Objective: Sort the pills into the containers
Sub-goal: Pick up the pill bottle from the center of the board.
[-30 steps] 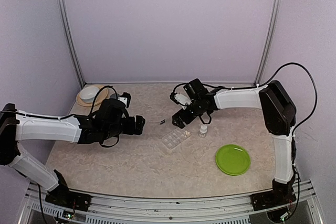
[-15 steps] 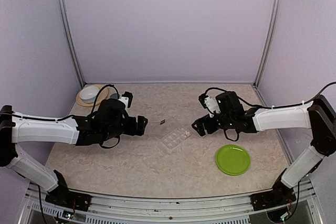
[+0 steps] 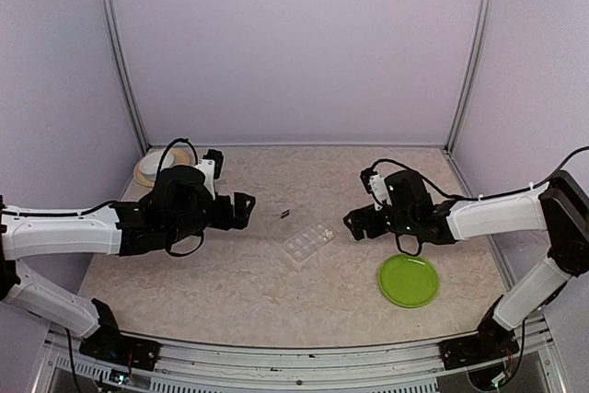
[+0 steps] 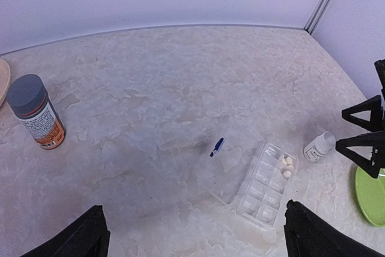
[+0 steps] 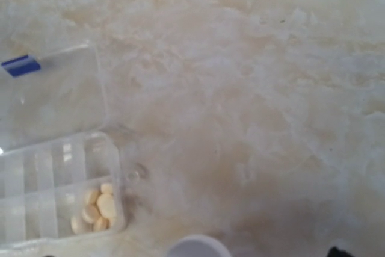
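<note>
Pills (image 5: pixel 97 207): a small clump of whitish tablets in the corner cell of the compartment box (image 5: pixel 36 176), at the end nearest the white bottle (image 4: pixel 317 147).
Handling: probably very light, hard and smooth, apt to skid or flick away; best pinched one at a time across the flat faces.
Box: clear and thin-walled, its lid (image 5: pixel 54 100) lying open flat beside it and carrying a blue mark (image 5: pixel 21 64); likely to slide at a nudge, so it should be steadied by a long side wall.
Right gripper (image 3: pixel 354 225): fingers spread, holding nothing, just beside the white bottle.
Left gripper (image 4: pixel 194 221): spread wide, empty, hovering well back from the box.
Hard to make out: the exact pill count; whether loose pills lie on the marbled tabletop (image 4: pixel 150 88), since they would blend in; the bottle is cut off in the right wrist view and hidden behind the right gripper from above.
</note>
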Available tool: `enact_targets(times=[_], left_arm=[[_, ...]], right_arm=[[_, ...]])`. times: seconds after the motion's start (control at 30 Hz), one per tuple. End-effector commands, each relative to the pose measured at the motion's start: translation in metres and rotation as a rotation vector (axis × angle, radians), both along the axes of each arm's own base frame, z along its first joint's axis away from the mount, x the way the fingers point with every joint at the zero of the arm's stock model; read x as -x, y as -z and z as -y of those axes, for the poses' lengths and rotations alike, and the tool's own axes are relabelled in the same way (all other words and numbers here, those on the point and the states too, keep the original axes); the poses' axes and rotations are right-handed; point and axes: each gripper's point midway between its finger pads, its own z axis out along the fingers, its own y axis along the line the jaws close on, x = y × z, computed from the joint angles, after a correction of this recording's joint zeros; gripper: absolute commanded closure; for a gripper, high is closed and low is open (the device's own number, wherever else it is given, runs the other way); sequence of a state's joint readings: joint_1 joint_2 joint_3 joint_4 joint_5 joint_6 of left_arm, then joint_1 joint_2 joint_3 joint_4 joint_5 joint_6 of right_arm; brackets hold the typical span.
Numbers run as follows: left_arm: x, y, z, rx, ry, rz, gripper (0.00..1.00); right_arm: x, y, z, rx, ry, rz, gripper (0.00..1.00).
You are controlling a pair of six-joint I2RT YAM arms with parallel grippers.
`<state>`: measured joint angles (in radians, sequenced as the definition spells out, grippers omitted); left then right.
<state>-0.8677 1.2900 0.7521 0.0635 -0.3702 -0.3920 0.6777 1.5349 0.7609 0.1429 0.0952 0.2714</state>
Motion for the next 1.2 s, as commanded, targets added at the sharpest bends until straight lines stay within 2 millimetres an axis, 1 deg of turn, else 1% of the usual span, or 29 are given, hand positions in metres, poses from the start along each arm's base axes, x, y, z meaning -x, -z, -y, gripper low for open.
enact_targets(times=[0.0, 0.07, 0.2, 0.27, 0.4, 0.63, 0.77, 0.93, 1.03, 1.13, 1.17], left_arm=[[0.007, -0.005, -0.001, 0.026, 0.013, 0.01, 0.01], [0.009, -0.004, 0.002, 0.031, 0.019, 0.005, 0.01], [0.013, -0.006, 0.009, 0.028, 0.028, 0.008, 0.01], [0.015, -0.006, 0.01, 0.026, 0.026, 0.01, 0.01], [0.017, -0.003, 0.01, 0.029, 0.024, 0.005, 0.01], [0.022, 0.002, 0.008, 0.023, 0.017, -0.007, 0.01], [0.022, 0.005, 0.004, 0.009, 0.005, -0.01, 0.01], [0.022, 0.009, 0.002, 0.002, -0.001, -0.011, 0.01], [0.022, 0.01, 0.003, 0.001, 0.0, -0.011, 0.01], [0.021, 0.01, 0.003, -0.001, -0.003, -0.01, 0.01], [0.021, 0.01, 0.002, -0.003, -0.003, -0.009, 0.01]], right_arm=[[0.001, 0.002, 0.006, -0.054, 0.027, 0.038, 0.05], [0.003, 0.011, 0.009, -0.05, 0.033, 0.032, 0.07], [0.006, 0.021, 0.004, -0.032, 0.023, 0.014, 0.14], [0.007, 0.027, 0.006, -0.01, 0.039, 0.01, 0.16], [0.005, 0.035, 0.007, 0.017, 0.051, 0.012, 0.25], [-0.003, 0.05, -0.003, 0.069, 0.017, 0.002, 0.36], [-0.007, 0.051, -0.007, 0.07, 0.009, 0.01, 0.43], [-0.009, 0.05, -0.012, 0.066, -0.009, 0.024, 0.5], [-0.012, 0.049, -0.016, 0.067, -0.019, 0.027, 0.62], [-0.013, 0.047, -0.017, 0.067, -0.028, 0.03, 0.72], [-0.012, 0.045, -0.018, 0.066, -0.032, 0.032, 0.74]])
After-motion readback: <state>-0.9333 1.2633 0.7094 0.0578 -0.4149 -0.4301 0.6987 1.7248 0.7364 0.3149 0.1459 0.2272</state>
